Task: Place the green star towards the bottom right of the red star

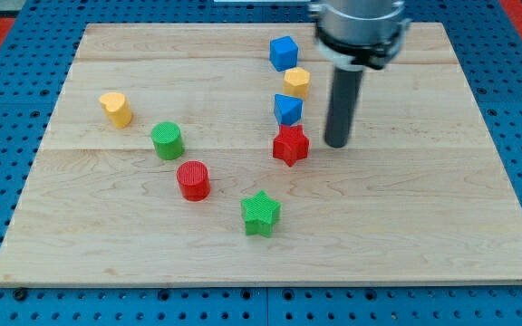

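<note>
The green star (261, 214) lies on the wooden board (424, 217), below and a little left of the red star (290, 145). My tip (336, 144) stands just right of the red star, a small gap apart, and well above and right of the green star. The rod rises from there toward the view's top.
A blue triangular block (287, 110) touches the red star's top. Above it are a yellow block (297, 82) and a blue cube (284, 52). A red cylinder (193, 180), a green cylinder (167, 141) and a yellow block (116, 109) lie to the left.
</note>
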Controlling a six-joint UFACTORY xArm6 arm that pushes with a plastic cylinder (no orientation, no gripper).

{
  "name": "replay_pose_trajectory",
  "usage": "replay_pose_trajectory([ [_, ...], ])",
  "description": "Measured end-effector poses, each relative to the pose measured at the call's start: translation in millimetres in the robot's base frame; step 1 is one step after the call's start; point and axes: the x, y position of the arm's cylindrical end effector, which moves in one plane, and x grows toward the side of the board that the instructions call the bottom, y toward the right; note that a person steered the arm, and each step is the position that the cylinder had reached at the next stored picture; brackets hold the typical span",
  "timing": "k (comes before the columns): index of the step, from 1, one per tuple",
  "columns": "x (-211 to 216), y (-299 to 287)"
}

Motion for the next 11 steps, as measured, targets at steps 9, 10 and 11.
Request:
replay_pose_trajectory([
  [9,148.9,-115.3],
  [10,131.0,-44.4],
  [11,113.0,-41.5],
])
